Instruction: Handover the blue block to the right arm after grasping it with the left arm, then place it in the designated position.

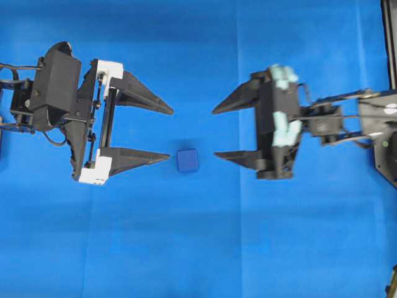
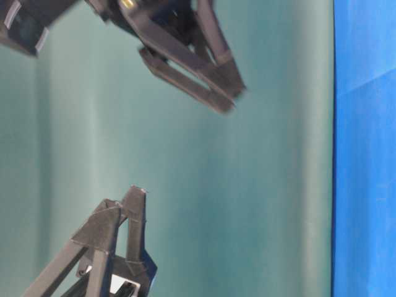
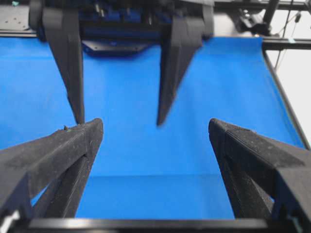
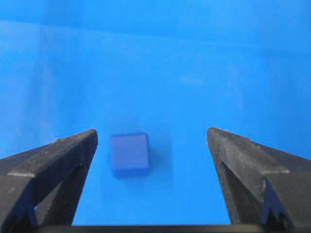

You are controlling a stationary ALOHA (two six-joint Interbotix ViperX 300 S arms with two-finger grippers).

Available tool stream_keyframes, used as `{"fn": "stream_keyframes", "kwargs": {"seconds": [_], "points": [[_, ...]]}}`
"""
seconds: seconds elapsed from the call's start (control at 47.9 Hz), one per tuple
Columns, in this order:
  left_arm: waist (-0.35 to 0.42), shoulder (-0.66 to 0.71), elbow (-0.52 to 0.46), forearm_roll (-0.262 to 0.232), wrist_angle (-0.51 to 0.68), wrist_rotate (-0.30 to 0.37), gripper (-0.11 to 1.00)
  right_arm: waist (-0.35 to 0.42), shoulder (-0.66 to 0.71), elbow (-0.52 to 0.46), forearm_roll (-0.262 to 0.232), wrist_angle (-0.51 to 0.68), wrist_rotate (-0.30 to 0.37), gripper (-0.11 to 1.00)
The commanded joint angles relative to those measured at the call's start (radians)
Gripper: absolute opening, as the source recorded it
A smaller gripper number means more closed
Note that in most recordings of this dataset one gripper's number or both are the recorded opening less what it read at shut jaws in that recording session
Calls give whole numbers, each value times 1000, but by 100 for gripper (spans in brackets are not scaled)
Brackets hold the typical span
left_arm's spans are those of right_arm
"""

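Both my arms face each other, jaws spread.

My left gripper [image 1: 170, 133] points right, fingers wide apart; my right gripper [image 1: 214, 132] points left, fingers apart too, nothing between either pair.

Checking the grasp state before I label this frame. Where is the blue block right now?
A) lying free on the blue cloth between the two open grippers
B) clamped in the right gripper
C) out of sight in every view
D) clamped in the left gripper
A: the blue block lies on the blue cloth, with the left gripper and right gripper both open and neither touching it.
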Motion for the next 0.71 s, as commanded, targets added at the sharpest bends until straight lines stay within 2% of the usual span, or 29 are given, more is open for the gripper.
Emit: {"fn": "stream_keyframes", "kwargs": {"seconds": [0.0,0.313,0.689], "points": [[3,-17,-25,2,-8,0,93,3,-71,3,-2,28,0,84],[3,-17,-26,2,-9,0,93,3,-227,69,2,106,8,84],[3,-12,-29,0,-11,-2,93,3,-235,74,0,98,6,84]]}}
